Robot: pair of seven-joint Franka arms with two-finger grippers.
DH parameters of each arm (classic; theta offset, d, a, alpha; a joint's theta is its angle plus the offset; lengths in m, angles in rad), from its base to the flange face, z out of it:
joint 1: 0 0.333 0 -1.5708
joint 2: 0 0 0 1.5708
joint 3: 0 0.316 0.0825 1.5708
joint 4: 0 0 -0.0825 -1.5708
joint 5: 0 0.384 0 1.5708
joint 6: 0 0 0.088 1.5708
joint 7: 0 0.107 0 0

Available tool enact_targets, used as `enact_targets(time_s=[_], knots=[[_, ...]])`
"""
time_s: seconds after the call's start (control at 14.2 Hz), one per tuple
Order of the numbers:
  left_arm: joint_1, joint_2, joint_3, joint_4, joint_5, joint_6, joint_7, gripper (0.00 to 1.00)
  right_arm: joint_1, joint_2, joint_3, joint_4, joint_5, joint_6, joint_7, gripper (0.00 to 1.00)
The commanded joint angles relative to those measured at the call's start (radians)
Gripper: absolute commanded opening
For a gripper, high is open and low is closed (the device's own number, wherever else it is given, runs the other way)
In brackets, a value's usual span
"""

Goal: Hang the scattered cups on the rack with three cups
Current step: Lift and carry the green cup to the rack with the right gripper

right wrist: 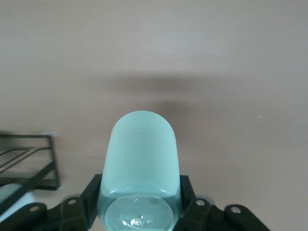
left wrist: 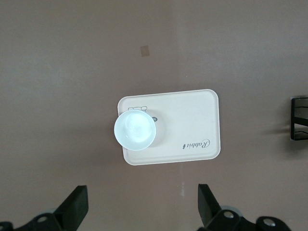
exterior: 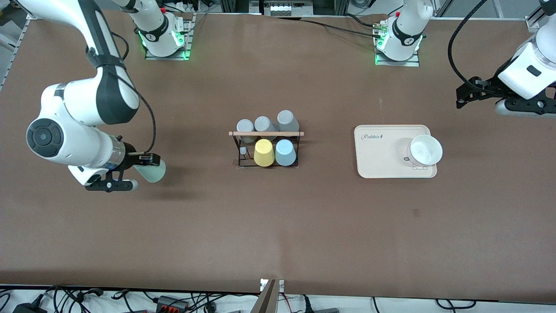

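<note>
The worktop (exterior: 278,226) is plain dull brown. The rack (exterior: 267,150) is black wire with a pale wooden rod on top. On it sit three grey cups (exterior: 265,124), a yellow cup (exterior: 263,153) and a light blue cup (exterior: 285,152). The mint-green cup (exterior: 152,170) looks pale, perhaps faintly translucent. The beige tray (exterior: 382,163) bears small dark lettering and carries a white bowl (exterior: 425,150).

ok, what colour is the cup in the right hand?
Pale mint-green cup, clamped in the right hand; right wrist view shows it best.
</note>
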Motion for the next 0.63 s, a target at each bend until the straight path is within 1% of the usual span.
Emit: enact_targets(time_s=[0.0, 0.21, 0.49, 0.56], knots=[[0.001, 0.010, 0.000, 0.027, -0.014, -0.021, -0.008, 1.00, 0.076, 0.029, -0.005, 0.055, 0.007, -0.017, 0.083, 0.24], [0.001, 0.010, 0.000, 0.027, -0.014, -0.021, -0.008, 1.00, 0.137, 0.038, -0.005, 0.098, 0.020, -0.054, 0.135, 0.24], [0.008, 0.011, 0.001, 0.027, -0.015, -0.021, 0.009, 1.00, 0.197, 0.048, -0.005, 0.110, 0.108, -0.061, 0.182, 0.24], [0.005, 0.011, 0.000, 0.027, -0.014, -0.021, 0.007, 1.00, 0.211, 0.054, -0.004, 0.110, 0.109, -0.060, 0.201, 0.24]])
